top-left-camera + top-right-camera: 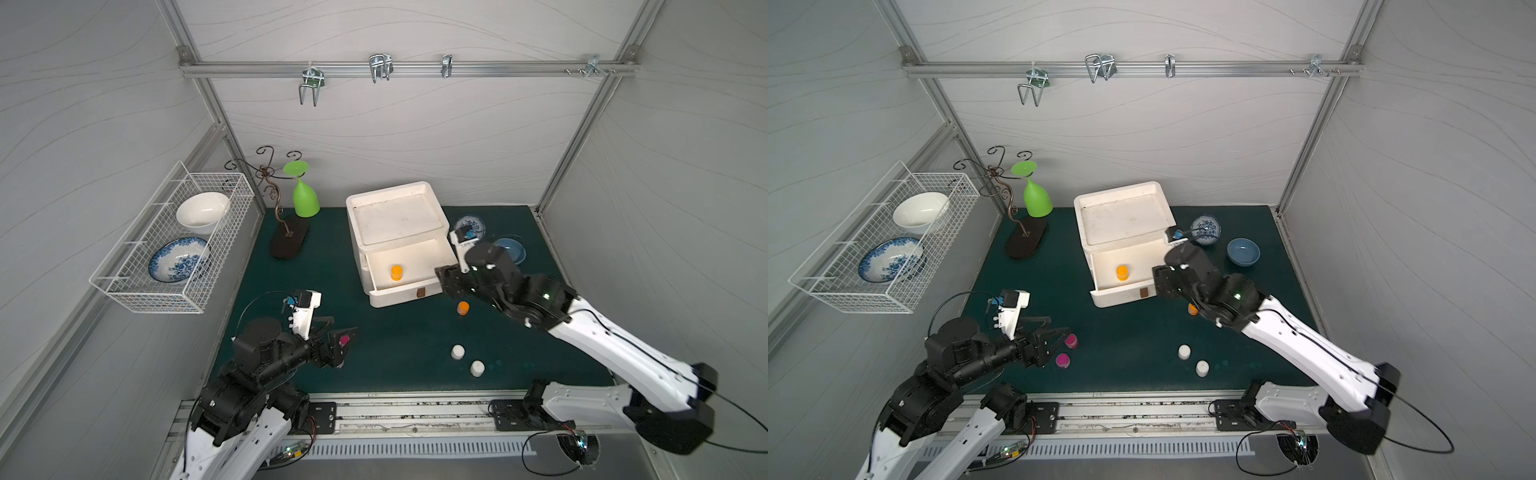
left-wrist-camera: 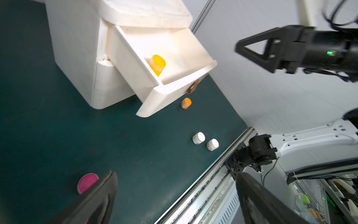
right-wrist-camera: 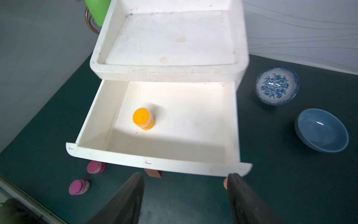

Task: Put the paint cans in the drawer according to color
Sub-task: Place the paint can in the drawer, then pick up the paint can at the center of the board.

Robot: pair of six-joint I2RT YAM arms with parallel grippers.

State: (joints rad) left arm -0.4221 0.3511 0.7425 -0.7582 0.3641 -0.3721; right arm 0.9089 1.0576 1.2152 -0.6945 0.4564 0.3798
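The white drawer chest (image 1: 395, 195) stands mid-table with its top drawer (image 3: 155, 163) pulled out. One orange paint can (image 3: 143, 118) stands inside it. A second orange can (image 1: 462, 308) sits on the mat in front of the drawer's right corner, and two white cans (image 1: 457, 351) (image 1: 477, 368) stand nearer the front. Two magenta cans (image 1: 1071, 340) (image 1: 1063, 360) stand at my left gripper's (image 2: 177, 175) open fingertips, none between them. My right gripper (image 3: 186, 175) hovers open and empty over the drawer's front right corner.
A plain blue bowl (image 1: 1244, 251) and a blue-patterned bowl (image 1: 1205, 228) sit right of the chest. A wire basket (image 1: 124, 286) with two bowls hangs on the left wall. A green goblet (image 1: 305, 199) hangs on a stand at the back left. A metal rail (image 1: 415, 409) runs along the front edge.
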